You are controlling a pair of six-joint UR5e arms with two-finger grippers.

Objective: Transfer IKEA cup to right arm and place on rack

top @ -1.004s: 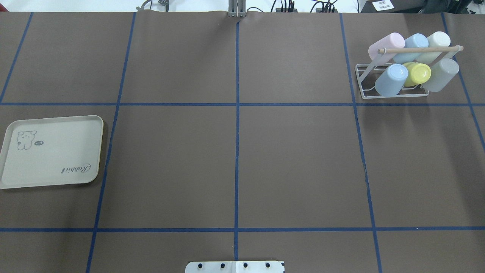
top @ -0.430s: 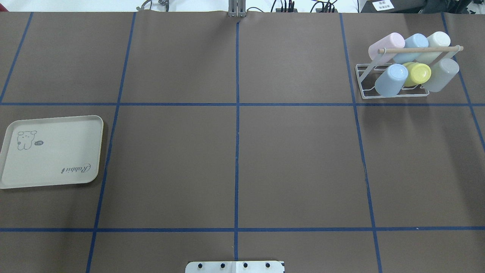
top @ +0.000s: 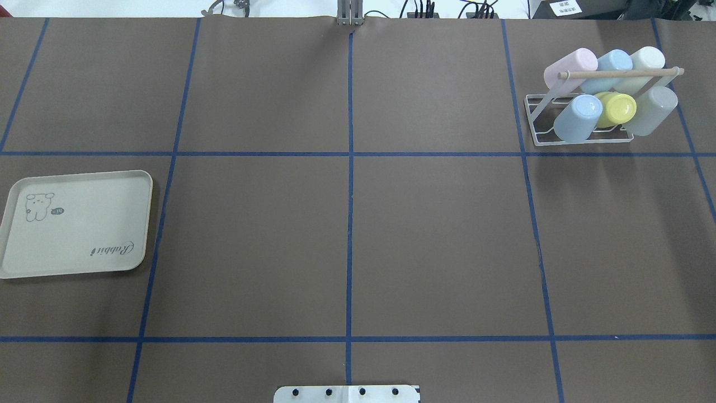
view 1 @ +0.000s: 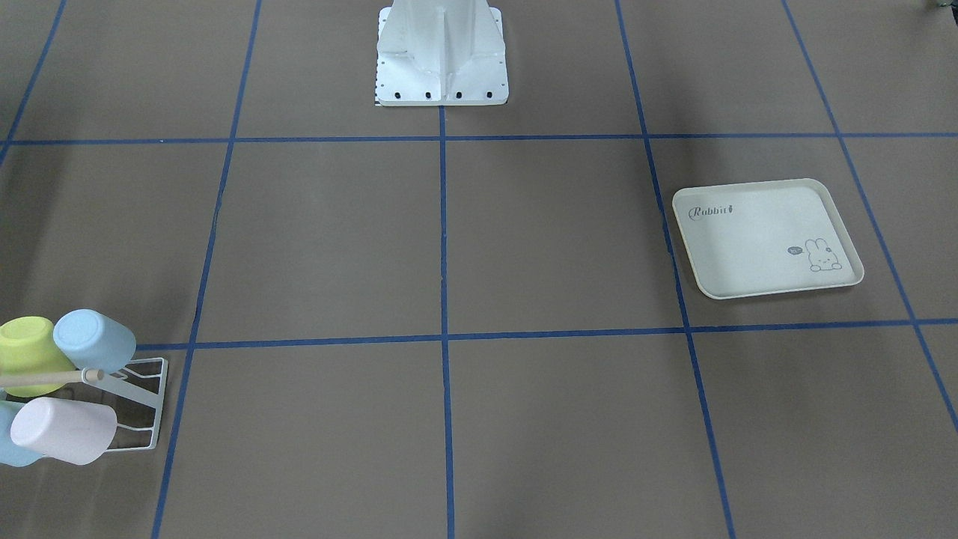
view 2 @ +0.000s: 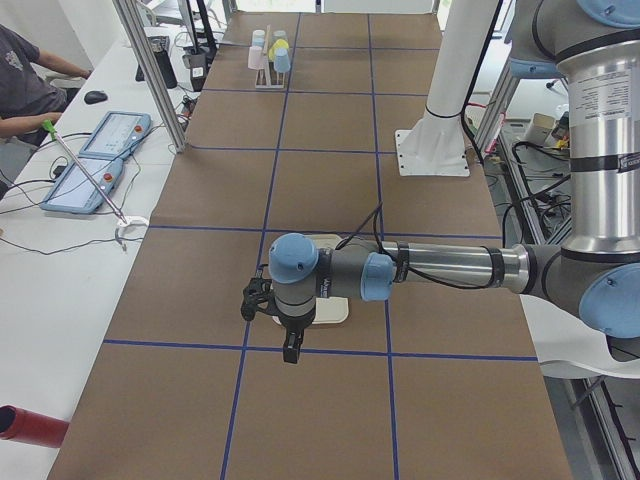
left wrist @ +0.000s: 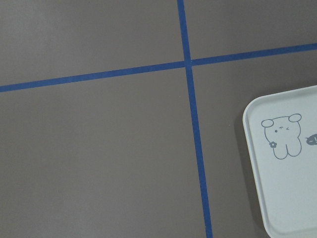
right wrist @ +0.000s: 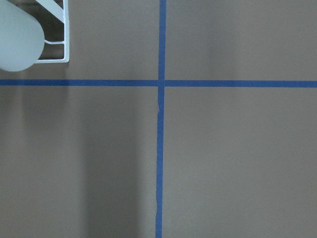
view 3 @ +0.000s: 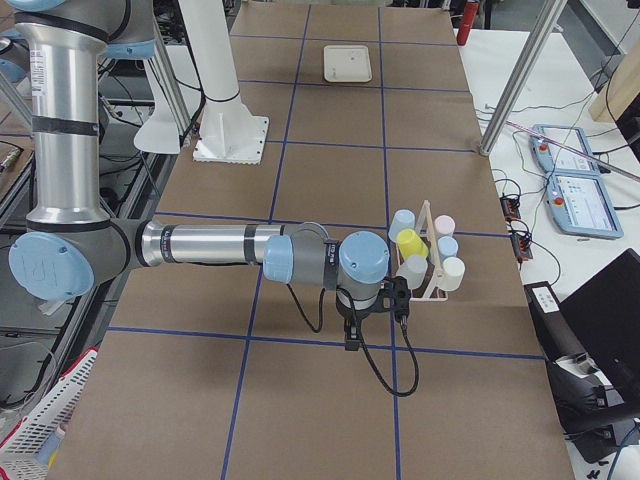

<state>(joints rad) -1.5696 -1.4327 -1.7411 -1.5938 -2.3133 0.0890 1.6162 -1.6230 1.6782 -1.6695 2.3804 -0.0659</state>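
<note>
Seemingly the placing is done: all six pastel plastic cups (top: 615, 109) hang on the small white wire rack (top: 584, 142) in a corner of the brown tabletop (top: 436, 240), and since the black left gripper (view 2: 289, 350) and right gripper (view 3: 351, 342) grasp nothing, though I cannot tell whether their fingers are parted, likely only withdrawal remains.

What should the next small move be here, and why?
Probably none on a cup: the tray is bare, six cups sit on the rack, and no cup shows at the left gripper or the right gripper. I would raise the right gripper further clear of the rack, beside which it hangs well above the tabletop.
</note>
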